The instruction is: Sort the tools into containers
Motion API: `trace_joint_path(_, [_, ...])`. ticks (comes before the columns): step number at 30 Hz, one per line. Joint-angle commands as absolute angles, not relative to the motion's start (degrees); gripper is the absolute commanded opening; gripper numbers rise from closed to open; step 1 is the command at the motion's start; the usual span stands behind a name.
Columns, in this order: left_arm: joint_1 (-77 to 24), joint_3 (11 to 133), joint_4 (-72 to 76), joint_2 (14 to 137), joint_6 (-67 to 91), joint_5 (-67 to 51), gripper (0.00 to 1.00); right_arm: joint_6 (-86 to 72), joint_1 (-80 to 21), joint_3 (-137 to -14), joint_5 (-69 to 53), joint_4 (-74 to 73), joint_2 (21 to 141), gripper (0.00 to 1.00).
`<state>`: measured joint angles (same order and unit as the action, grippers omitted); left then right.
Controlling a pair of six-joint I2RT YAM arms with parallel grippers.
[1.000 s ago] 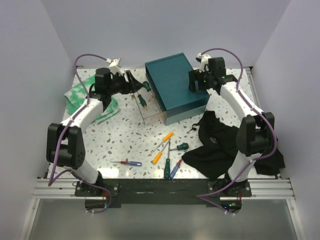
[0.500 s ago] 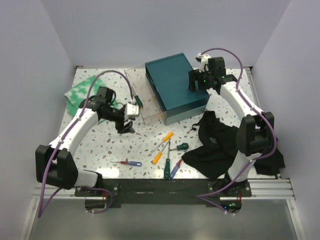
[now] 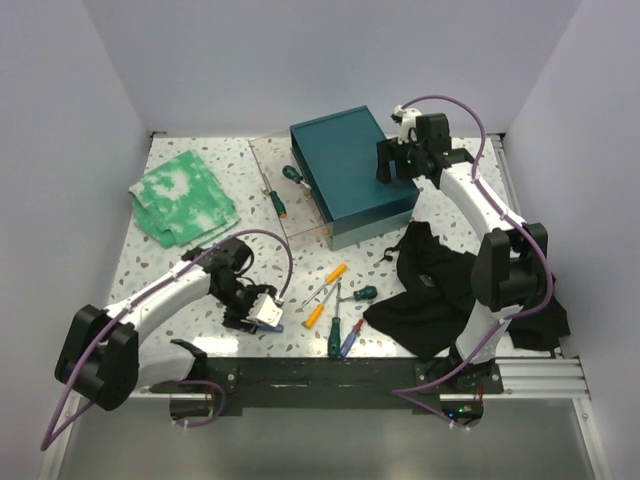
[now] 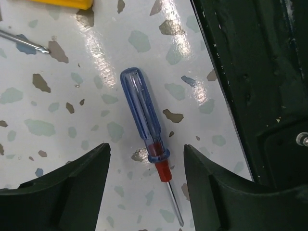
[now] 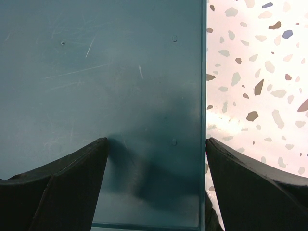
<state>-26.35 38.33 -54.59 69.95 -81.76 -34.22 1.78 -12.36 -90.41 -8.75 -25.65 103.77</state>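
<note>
Speckled white terrazzo table [image 3: 200, 270] carries it all. At the back sits the big dark-teal rectangular box [image 3: 345, 180], and the right end effector [image 5: 155, 144] hangs right over its lid near the right edge, jaws spread wide, nothing between them. A crumpled black cloth [image 3: 440, 290] sprawls front right; a green-and-white cloth [image 3: 183, 197] lies back left. The clear rectangular plastic box [image 3: 270, 160] stands against the teal box's left side, a green-handled screwdriver [image 3: 292, 174] lying inside. Mid-table, loose: two orange-handled screwdrivers [image 3: 337, 272], other tools close by. Down at the front edge, the left end effector [image 4: 147, 151] stands open, its fingers [image 4: 82, 183] either side of a blue-handled screwdriver with a red collar [image 4: 144, 120], flat on the table, neither finger touching it.
</note>
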Motion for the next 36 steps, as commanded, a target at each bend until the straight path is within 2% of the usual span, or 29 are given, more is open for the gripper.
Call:
trace_joint_path(1, [-29.3, 35.0, -46.6, 72.9, -79.4, -28.2, 0.63, 3.0, -12.5, -91.7, -8.4, -26.6, 103.2, 0.86])
trace_joint_path(3, [-29.8, 34.0, -44.4, 74.0, -77.9, -25.8, 0.58, 3.1, -12.6, -91.2, -8.3, -26.6, 102.9, 0.86])
trace_joint_path(5, [-30.1, 34.2, -43.9, 75.8, -76.7, -24.9, 0.46, 3.3, -12.5, -90.7, -8.0, -26.7, 102.5, 0.86])
trace_joint_path(6, [-30.2, 35.0, -43.5, 76.3, -75.9, -24.8, 0.28, 3.3, -12.5, -90.2, -8.0, -26.7, 102.3, 0.86])
trace_joint_path(8, [-30.1, 36.8, -45.1, 77.2, -74.5, -25.8, 0.06, 3.3, -12.5, -89.8, -8.1, -26.5, 102.0, 0.86])
trace_joint_path(9, [-29.6, 39.2, -46.8, 77.3, -74.3, -26.4, 0.0, 3.3, -12.5, -89.5, -8.2, -26.5, 102.0, 0.86])
trace_joint_path(11, [-28.0, 41.6, -50.2, 76.2, -77.7, -30.5, 0.0, 3.3, -12.5, -89.5, -8.2, -26.3, 102.2, 0.86])
trace_joint_path(14, [-26.7, 51.8, -56.0, 74.8, -78.3, -36.5, 0.0, 3.3, -12.5, -90.2, -8.3, -26.3, 102.7, 0.86])
trace_joint_path(16, [-25.1, 56.5, -52.5, 73.6, -74.0, -39.8, 0.0, 3.1, -12.5, -90.7, -8.4, -26.3, 102.9, 0.86])
trace_joint_path(19, [-21.1, 61.6, -35.3, 72.7, -55.8, -45.2, 0.0, 2.7, -12.5, -91.1, -8.7, -26.1, 103.2, 0.86])
trace_joint_path(20, [-20.0, 62.1, -29.8, 72.7, -44.0, -46.2, 0.0, 2.6, -12.5, -91.0, -8.8, -26.1, 103.2, 0.86])
trace_joint_path(21, [-18.3, 62.1, -18.5, 72.8, -37.4, -46.2, 0.0, 2.7, -12.6, -91.1, -8.7, -26.2, 103.1, 0.86])
trace_joint_path(24, [-15.0, 61.7, 1.1, 75.0, -12.2, -42.7, 0.0, 3.0, -12.5, -90.6, -8.8, -26.1, 102.7, 0.86])
trace_joint_path(27, [-13.1, 64.0, 8.5, 81.0, 9.5, -35.0, 0.0, 3.0, -12.6, -90.1, -8.9, -25.8, 102.2, 0.86])
trace_joint_path(29, [-12.4, 67.1, 8.4, 86.7, 21.9, -30.3, 0.0, 3.0, -12.5, -90.0, -9.0, -25.8, 102.0, 0.86])
trace_joint_path(32, [-11.0, 67.9, 12.7, 93.0, 39.2, -29.7, 0.0, 3.0, -12.5, -90.2, -9.1, -25.8, 102.0, 0.86])
trace_joint_path(35, [-10.5, 68.5, 16.8, 96.0, 48.2, -26.3, 0.0, 3.0, -12.5, -90.6, -9.1, -25.8, 102.0, 0.86])
trace_joint_path(36, [-10.5, 69.6, 15.7, 96.8, 48.2, -26.5, 0.19, 3.0, -12.6, -90.8, -9.1, -25.9, 101.9, 0.86])
